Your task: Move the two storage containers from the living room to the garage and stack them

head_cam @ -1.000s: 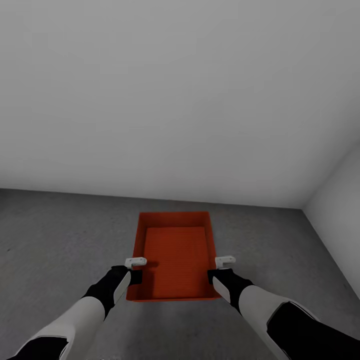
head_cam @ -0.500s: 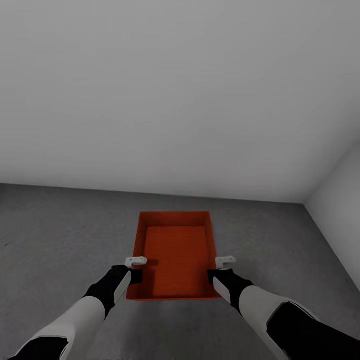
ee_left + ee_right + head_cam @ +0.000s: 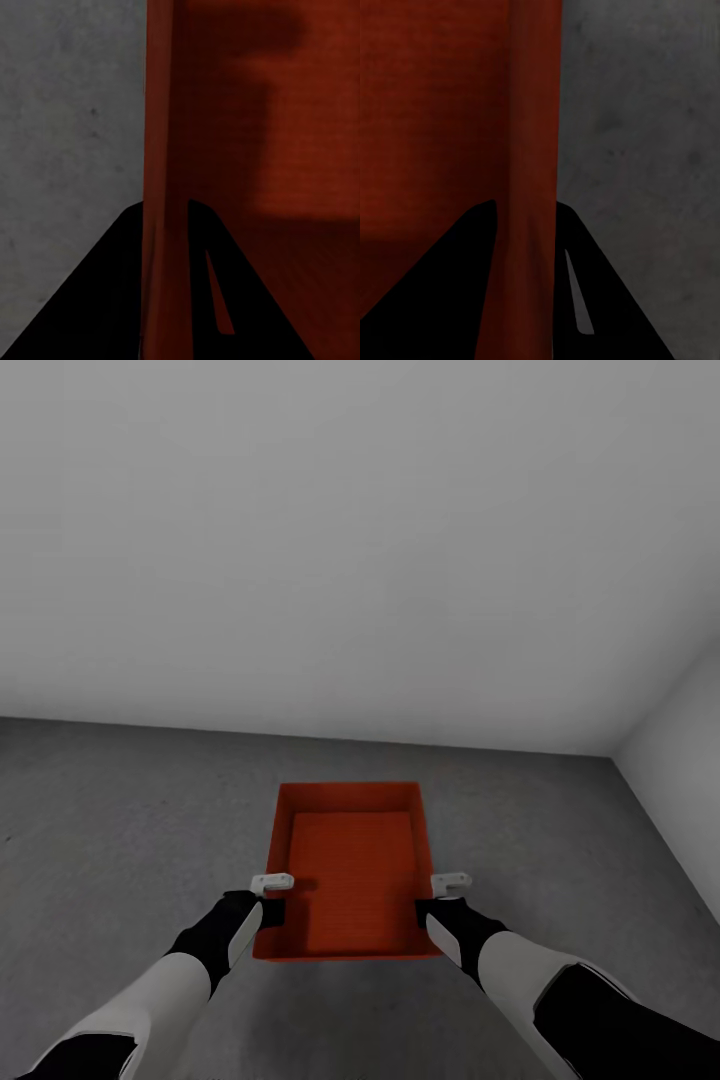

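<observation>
Overhead, grippers clamping container (image 3: 350, 870) walls, floor (image 3: 120, 810) around

The left gripper (image 3: 166, 225) straddles a side wall (image 3: 166, 135) of the orange-red storage container (image 3: 262, 112), one dark finger (image 3: 90, 300) outside the wall and the other finger (image 3: 240, 292) inside it, both pressed against the wall. Beyond the inner finger lies the container's ribbed bottom, crossed by a darker shadow. On the outer side is the grey, mottled concrete floor (image 3: 67, 120), lightly speckled.
</observation>
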### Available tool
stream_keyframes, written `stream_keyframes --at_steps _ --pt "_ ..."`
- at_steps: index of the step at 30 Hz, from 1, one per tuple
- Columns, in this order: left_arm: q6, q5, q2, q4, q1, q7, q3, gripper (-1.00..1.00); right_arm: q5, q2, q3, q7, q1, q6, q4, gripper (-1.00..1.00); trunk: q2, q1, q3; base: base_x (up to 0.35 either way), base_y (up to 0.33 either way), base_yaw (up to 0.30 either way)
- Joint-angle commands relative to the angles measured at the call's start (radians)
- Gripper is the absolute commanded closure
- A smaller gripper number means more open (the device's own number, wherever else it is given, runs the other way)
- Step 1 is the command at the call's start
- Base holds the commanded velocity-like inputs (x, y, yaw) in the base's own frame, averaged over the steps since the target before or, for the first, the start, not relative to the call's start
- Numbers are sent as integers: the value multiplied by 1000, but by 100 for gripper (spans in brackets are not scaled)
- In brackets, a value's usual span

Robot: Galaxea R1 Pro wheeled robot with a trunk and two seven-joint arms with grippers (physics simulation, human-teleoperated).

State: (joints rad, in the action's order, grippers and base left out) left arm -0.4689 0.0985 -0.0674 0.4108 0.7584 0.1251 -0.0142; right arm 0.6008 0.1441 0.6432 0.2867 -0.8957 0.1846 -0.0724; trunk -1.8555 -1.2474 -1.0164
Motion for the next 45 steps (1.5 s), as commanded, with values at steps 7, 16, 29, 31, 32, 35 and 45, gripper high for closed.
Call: stream_keyframes --at_steps 7,16,29,31,32,35,45 --pt "-10 24 -2 -7 -1 12 -17 100 -19 0 0 75 -2 2 -41 100 -50 -27 -34 0 0 0" --pt "-10 24 -3 -7 -1 13 -17 100 -19 0 0 75 -2 2 -41 100 -113 -61 -77 0 0 0" --pt "-10 24 -2 -7 -1 12 -17 100 -19 -1 0 75 -2 3 -41 100 -204 -111 -138 0 0 0" --pt "-10 24 -2 -7 -1 13 -17 100 -19 -1 0 75 -2 3 -41 100 -218 -119 -148 0 0 0" --pt "-10 24 -2 -7 -1 13 -17 100 -19 0 0 75 -2 3 -41 100 -225 -123 -152 0 0 0" --pt "-10 24 -2 -7 -1 12 -17 100 -19 -1 0 75 -2 3 -41 100 -232 -126 -160 0 0 0" --pt "-10 24 -2 -7 -1 11 -17 100 -19 -1 -2 72 -2 4 -41 100 -232 -126 -170 0 0 0"
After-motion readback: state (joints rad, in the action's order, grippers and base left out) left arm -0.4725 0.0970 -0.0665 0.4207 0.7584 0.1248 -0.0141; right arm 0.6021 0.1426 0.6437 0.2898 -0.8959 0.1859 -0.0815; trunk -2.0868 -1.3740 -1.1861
